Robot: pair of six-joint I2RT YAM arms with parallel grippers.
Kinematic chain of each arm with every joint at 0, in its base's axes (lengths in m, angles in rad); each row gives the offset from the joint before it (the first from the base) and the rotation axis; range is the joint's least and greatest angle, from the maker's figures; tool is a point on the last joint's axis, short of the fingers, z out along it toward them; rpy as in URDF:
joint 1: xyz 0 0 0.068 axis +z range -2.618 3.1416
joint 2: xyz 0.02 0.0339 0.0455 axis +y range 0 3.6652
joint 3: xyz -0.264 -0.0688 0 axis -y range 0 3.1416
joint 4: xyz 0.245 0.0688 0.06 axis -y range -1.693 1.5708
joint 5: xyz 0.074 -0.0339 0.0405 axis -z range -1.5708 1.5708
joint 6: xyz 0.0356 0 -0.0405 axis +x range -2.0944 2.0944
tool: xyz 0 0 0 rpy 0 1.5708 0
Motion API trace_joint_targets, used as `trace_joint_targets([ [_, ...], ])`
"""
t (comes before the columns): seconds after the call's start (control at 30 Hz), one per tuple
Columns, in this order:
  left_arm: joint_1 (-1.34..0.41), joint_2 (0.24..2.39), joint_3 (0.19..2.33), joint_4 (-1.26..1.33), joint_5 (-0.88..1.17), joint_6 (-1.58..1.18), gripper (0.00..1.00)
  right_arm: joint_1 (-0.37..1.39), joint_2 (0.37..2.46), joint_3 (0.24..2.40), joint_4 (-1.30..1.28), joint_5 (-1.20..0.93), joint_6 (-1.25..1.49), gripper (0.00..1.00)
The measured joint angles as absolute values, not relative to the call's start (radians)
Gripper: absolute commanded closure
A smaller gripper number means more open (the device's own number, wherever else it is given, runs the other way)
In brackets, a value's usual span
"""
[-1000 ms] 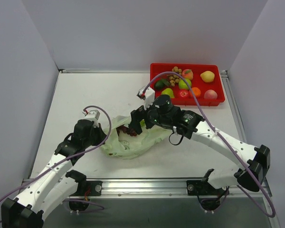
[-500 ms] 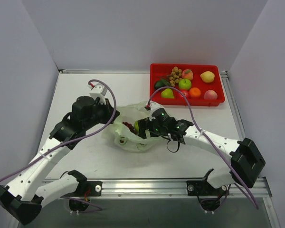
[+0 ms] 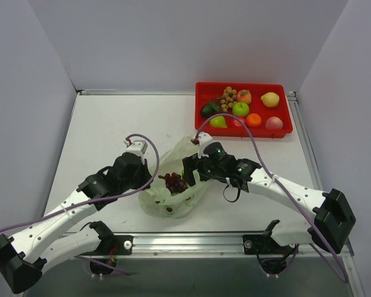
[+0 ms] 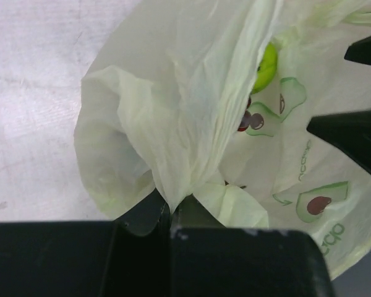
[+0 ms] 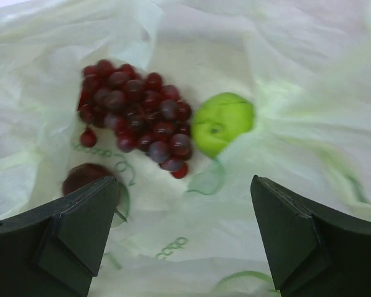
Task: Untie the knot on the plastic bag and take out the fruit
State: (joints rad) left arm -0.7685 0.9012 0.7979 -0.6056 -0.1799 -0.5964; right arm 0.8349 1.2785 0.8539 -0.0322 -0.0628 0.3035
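**Bag open on the surface, grapes and apple inside**

The pale green plastic bag lies crumpled on the white surface, near the front edge and between the two arms, with its mouth spread wide. Inside it sit a dark purple grape bunch and a green apple. In the right wrist view the apple touches the bunch's right side. Both rest on the bag's printed inner wall.

The red tray stands well apart at the far right corner. It holds a tan longan cluster, a peach, a yellow lemon-like fruit, an orange and several green, red and pink pieces.

The left gripper is closed, pinching a gathered fold of the bag's left rim, and the film fans out from the pinch. The right gripper hangs over the bag's mouth from the right, fingers spread wide with nothing between them. The grape bunch and the apple lie uncovered just beyond its fingertips.
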Motion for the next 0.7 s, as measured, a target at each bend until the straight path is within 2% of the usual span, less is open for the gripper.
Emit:
trace_joint_targets([
  [0.2,-0.768,0.795,0.738,-0.71,-0.21,-0.694,1.0,0.971,1.37,0.993,-0.114,-0.121,0.205,0.09],
  [0.3,-0.768,0.769,0.706,-0.746,-0.208,-0.731,1.0,1.031,1.401,1.038,-0.185,-0.146,0.169,0.12],
  [0.5,-0.768,0.778,0.667,-0.773,-0.202,-0.78,1.0,1.088,1.401,1.032,-0.352,-0.168,0.132,0.15],
  [0.7,-0.748,0.891,0.665,-0.713,-0.184,-0.777,1.0,1.085,1.412,0.975,-0.445,-0.155,0.117,0.14],
])
